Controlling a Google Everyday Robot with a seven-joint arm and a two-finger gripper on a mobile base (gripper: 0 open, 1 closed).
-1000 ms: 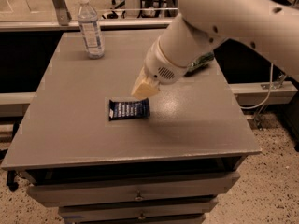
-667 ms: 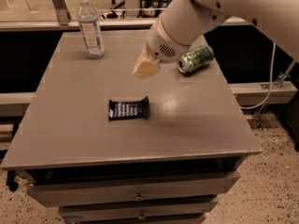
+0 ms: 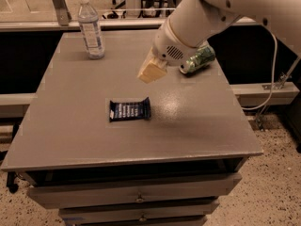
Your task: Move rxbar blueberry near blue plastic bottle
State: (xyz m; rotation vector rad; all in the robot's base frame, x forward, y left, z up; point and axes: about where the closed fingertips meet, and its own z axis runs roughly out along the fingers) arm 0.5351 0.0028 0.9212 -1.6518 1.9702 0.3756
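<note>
Here, the rxbar blueberry (image 3: 130, 110) lies flat, its pale lettering unreadable, below and just left of the gripper (image 3: 151, 71), whose fingers are apart and empty; the blue plastic bottle (image 3: 91, 28) stands well left.

Counter (image 3: 70, 126): grey top carrying three items, with wide bare stretches between them.
Bottle (image 3: 91, 29): upright near the far left corner, with open surface to its near and right sides.
Snack bar (image 3: 130, 110): flat at the centre, bare surface all round it. It is well apart from the bottle, with an unbroken path between the two.
Can (image 3: 198, 60): on its side at far right, partly behind the arm (image 3: 202, 18).
Tool (image 3: 151, 71): hangs above the counter, between snack bar and can. The arm fills the air over the far right.
</note>
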